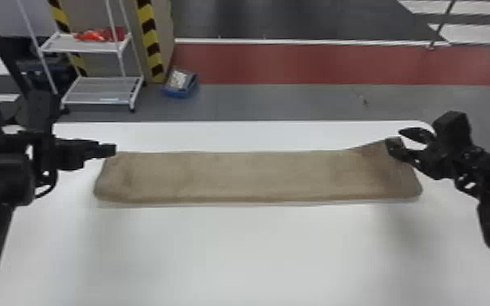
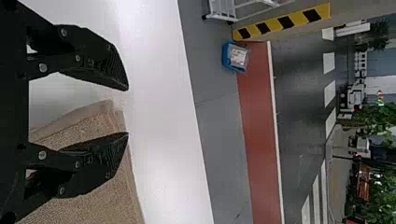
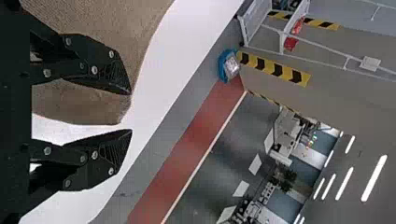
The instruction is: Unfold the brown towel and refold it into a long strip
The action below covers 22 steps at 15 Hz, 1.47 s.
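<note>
Brown towel (image 1: 236, 175) in long strip; packet (image 2: 238, 57) in blue bin (image 2: 226, 57) (marks illegible)

Brown towel (image 1: 232, 175) is folded into a long, narrow strip, laid flat crosswise on the worktop (image 1: 236, 252). Near edge roughly straight, corners rounded. At the right end, the far corner is flared outward past the far edge.
</note>
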Tool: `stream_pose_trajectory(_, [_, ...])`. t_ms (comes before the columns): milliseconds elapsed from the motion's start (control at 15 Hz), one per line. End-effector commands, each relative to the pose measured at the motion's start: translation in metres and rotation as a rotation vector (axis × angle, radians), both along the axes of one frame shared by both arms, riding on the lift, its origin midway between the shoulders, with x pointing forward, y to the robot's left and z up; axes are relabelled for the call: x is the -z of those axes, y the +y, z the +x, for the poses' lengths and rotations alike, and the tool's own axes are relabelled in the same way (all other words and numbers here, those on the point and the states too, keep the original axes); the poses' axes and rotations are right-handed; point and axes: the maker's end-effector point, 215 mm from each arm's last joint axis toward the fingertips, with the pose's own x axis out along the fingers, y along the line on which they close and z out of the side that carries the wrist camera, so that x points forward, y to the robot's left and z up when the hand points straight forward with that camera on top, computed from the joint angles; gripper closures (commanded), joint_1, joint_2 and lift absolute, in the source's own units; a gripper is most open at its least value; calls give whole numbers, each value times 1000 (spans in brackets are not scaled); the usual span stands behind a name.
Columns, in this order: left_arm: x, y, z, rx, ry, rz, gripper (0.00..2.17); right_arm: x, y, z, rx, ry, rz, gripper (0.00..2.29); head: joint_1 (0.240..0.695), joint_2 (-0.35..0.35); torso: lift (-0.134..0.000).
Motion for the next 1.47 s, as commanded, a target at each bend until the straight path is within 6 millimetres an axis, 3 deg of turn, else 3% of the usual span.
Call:
stream_pose_trajectory(0, [-4, 13, -4, -23, -20, -15, 19, -5, -4, -1, 17, -29, -5, 53, 695, -11, -122])
stream_pose_trajectory(200, [-18, 22, -11, -43, -64, -56, 19, -13, -20, -5, 59, -72, -5, 56, 689, -9, -122])
stream_pose_trajectory(400, [-25, 8, -22, -38, -93, -141, 19, -7, -19, -20, 51, -45, 46, 73, 687, -10, -122])
stream_pose_trajectory(600, [-1, 4, -41, -55, -29, -181, 19, 5, -29, -37, 69, -10, 107, 83, 695, -20, -122])
stream_pose_trajectory(667, [-1, -5, -49, -54, -47, -208, 19, 3, -30, -47, 65, -14, 143, 87, 695, -27, -122])
stream_pose_trajectory(733, [-7, -8, -56, -65, -92, -209, 19, 6, -30, -61, 69, -8, 190, 87, 695, -30, -122])
stream_pose_trajectory(800, [-27, -11, -61, -88, -213, -207, 19, -10, -21, -70, 58, -35, 219, 87, 695, -33, -122])
stream_pose_trajectory(933, [-68, -26, -74, -106, -419, -198, 19, -32, 21, -90, 24, -85, 296, 87, 695, -37, -122])
stream_pose_trajectory(1267, [-92, -100, -118, -72, -574, -184, 26, -71, 167, -138, -108, -138, 437, 73, 695, 10, -122])
stream_pose_trajectory(1400, [-109, -125, -130, -129, -683, -115, 29, -79, 202, -151, -125, -175, 468, 76, 695, 52, -122])
